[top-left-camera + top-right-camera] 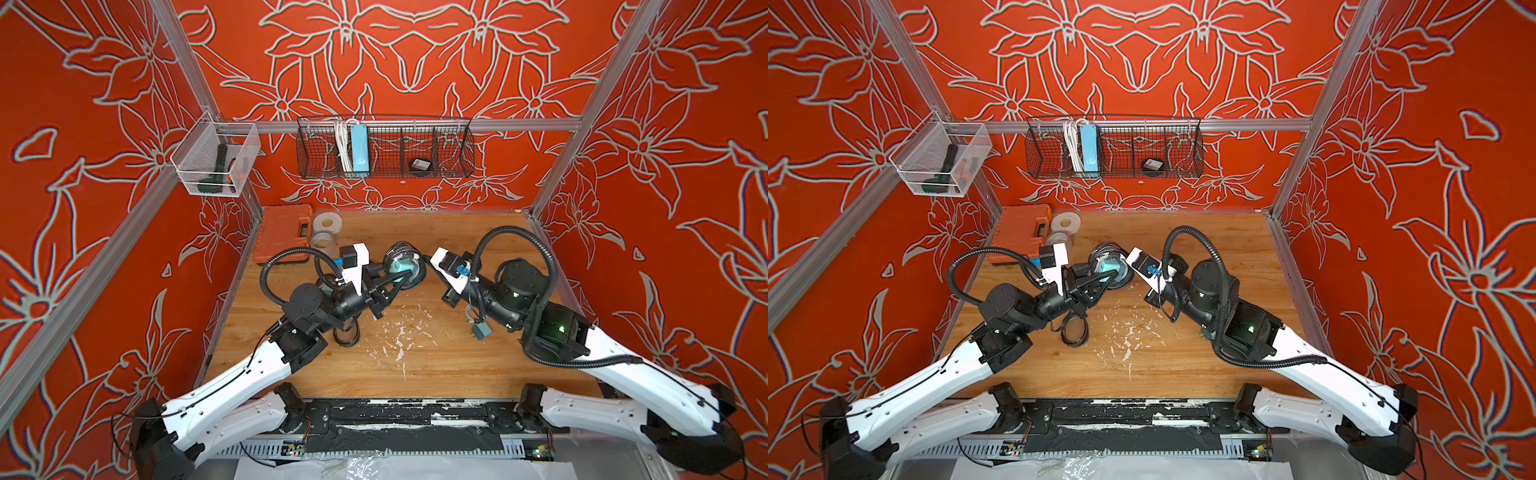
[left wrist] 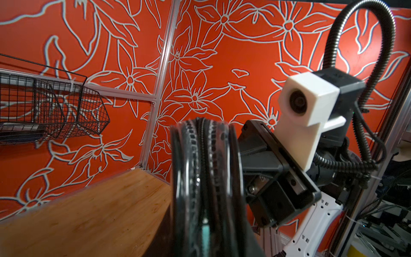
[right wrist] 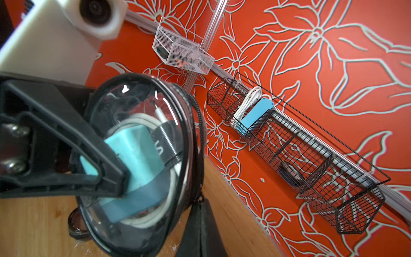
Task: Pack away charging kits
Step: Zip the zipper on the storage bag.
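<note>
One small teal-blue cube plug adapter (image 3: 135,151) and its coiled white cable (image 3: 153,219) are packed inside a clear oval case with a black zipped rim (image 3: 138,98). This case is held on edge at the middle of the wooden table (image 1: 436,374). It is clamped by the left hand (image 1: 405,277), with one finger (image 3: 109,180) laid flat across its clear face. The right hand (image 3: 200,209) is closed, fingers together, at the case's zipped rim; whether the zip pull is pinched cannot be told.

A second teal adapter (image 1: 482,332) lies loose on the table under the right arm.

Three cases are counted:
- the held one;
- a second case (image 1: 347,332), lying beneath the left arm;
- a third case (image 1: 420,165), in a black wire basket (image 1: 457,141) on the back wall, in a separate compartment from one long blue power strip (image 1: 358,149).

One orange plastic tool box (image 1: 282,232) and two white tape rolls (image 1: 327,222) are set in the far corner.
</note>
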You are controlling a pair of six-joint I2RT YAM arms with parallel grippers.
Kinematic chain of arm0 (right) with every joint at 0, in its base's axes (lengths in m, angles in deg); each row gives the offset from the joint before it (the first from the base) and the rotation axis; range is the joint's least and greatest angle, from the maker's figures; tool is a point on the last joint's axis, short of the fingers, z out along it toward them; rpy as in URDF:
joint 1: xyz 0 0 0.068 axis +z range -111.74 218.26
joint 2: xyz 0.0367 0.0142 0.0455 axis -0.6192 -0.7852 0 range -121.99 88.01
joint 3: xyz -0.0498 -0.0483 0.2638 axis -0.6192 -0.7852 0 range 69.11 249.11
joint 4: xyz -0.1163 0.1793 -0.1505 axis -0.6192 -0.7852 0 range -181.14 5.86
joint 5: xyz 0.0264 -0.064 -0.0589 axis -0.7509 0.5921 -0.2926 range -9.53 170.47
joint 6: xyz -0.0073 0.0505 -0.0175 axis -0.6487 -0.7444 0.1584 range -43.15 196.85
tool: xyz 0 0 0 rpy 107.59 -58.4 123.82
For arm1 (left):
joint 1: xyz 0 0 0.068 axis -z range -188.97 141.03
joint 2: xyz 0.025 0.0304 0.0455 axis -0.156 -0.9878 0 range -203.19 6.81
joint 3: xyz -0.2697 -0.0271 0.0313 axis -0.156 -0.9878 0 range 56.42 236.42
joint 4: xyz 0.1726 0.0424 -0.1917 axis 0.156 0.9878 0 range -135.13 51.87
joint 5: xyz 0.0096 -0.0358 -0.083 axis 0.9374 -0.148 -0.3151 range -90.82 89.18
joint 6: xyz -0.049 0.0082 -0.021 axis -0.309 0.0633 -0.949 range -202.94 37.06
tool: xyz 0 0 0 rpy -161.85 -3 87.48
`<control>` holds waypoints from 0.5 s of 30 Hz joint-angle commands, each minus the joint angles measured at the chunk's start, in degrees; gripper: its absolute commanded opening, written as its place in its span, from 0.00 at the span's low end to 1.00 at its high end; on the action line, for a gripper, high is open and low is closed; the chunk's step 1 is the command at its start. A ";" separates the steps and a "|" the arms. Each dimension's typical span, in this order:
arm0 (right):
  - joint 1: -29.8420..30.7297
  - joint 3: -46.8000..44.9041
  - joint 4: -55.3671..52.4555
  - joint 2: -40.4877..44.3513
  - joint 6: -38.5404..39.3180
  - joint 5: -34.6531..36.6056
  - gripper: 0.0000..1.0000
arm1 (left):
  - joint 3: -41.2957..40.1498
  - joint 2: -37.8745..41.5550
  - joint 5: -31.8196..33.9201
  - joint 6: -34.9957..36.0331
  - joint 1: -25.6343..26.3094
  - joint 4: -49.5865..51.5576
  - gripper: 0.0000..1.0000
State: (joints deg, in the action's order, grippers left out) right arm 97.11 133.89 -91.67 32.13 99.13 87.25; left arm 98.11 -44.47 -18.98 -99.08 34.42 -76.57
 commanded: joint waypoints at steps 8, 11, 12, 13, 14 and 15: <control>-0.06 7.57 0.37 -0.23 8.96 -3.27 0.00 | 0.22 -1.56 -6.94 2.95 -0.07 13.73 0.00; -0.14 10.22 -0.53 -1.56 10.78 -1.67 0.00 | -0.01 -2.23 -5.50 3.26 -0.06 14.89 0.00; -0.16 11.18 -0.90 -2.01 11.32 -0.77 0.00 | -0.35 -2.32 -4.98 3.22 -0.07 15.02 0.00; -0.14 11.88 -1.12 -2.42 11.62 -0.11 0.00 | -0.56 -2.37 -4.55 3.17 -0.07 15.09 0.00; -0.14 12.62 -1.41 -2.80 11.88 0.30 0.00 | -0.77 -2.41 -4.36 3.14 -0.13 15.01 0.00; -0.14 13.39 -1.80 -3.15 11.99 0.48 0.00 | -1.02 -2.50 -4.36 3.10 -0.15 14.98 0.00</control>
State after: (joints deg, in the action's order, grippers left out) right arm 97.04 141.91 -102.35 28.66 108.49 86.49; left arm 99.19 -45.06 -20.57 -96.78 34.07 -71.72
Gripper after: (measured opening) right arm 0.048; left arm 0.247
